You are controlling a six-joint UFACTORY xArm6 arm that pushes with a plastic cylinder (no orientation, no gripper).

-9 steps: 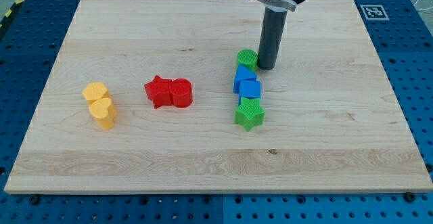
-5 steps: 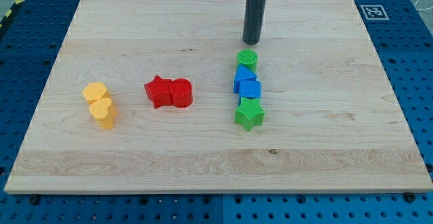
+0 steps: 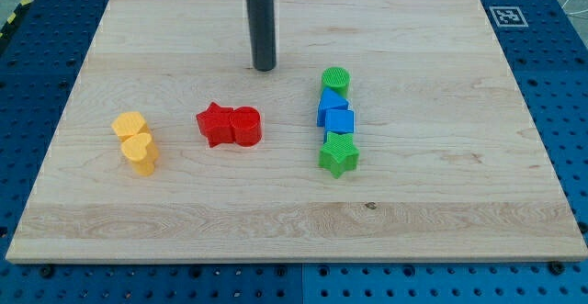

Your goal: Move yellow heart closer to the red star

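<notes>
The yellow heart (image 3: 141, 152) lies at the view's left, touching a yellow hexagon (image 3: 130, 125) just above it. The red star (image 3: 214, 124) sits near the middle-left, touching a red cylinder (image 3: 245, 126) on its right. My tip (image 3: 264, 67) is in the upper middle of the board, above and to the right of the red star, apart from every block and far from the yellow heart.
A column of blocks stands right of centre: a green cylinder (image 3: 336, 81), a blue triangle (image 3: 329, 103), a blue cube (image 3: 340, 122) and a green star (image 3: 338, 155). The wooden board (image 3: 459, 203) lies on a blue perforated table.
My tip has moved from beside the green cylinder up and then leftward across the board's upper middle. No block has moved.
</notes>
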